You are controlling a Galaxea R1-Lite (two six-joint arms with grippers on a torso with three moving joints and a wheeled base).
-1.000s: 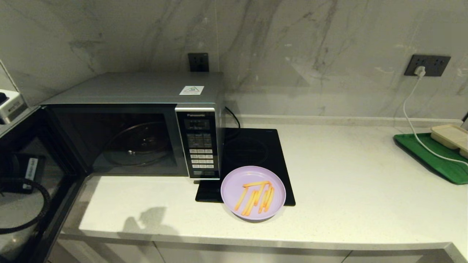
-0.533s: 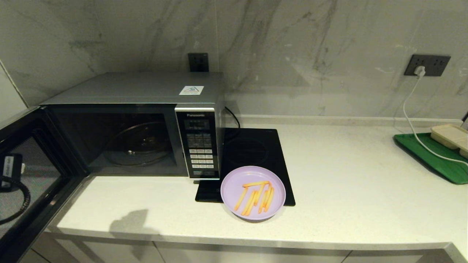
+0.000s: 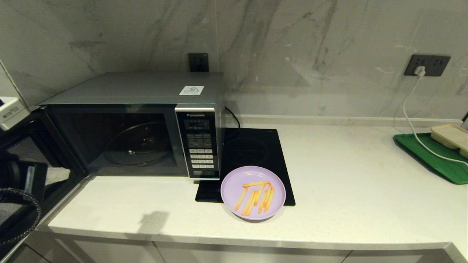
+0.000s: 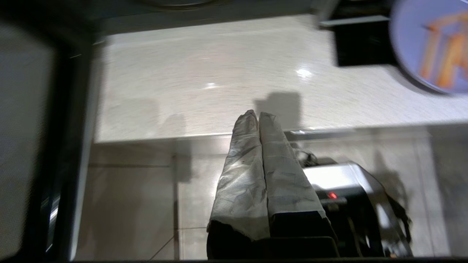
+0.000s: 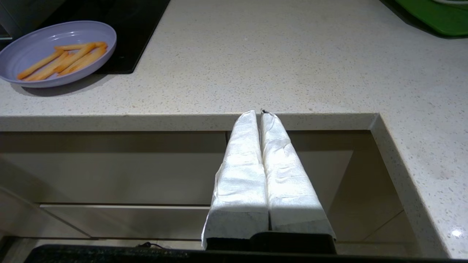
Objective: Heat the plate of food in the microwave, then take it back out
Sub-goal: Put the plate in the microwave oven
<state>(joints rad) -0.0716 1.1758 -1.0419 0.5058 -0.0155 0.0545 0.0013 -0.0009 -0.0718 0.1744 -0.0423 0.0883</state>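
The left gripper hangs low with its wrapped fingers pressed flat together. The right gripper rests parked, likewise closed, fingers pointing forward.

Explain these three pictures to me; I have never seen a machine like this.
This is a two-armed robot at a kitchen counter. One picture looks down from its head; the other two come from cameras on each wrist, behind the fingers.

On the counter stands a microwave with its door swung open. Beside it, a purple plate of fries rests partly on a black cooktop. A green tray sits far right.

The left end effector and the right end effector are both shut and hold nothing, near the counter's front edge.
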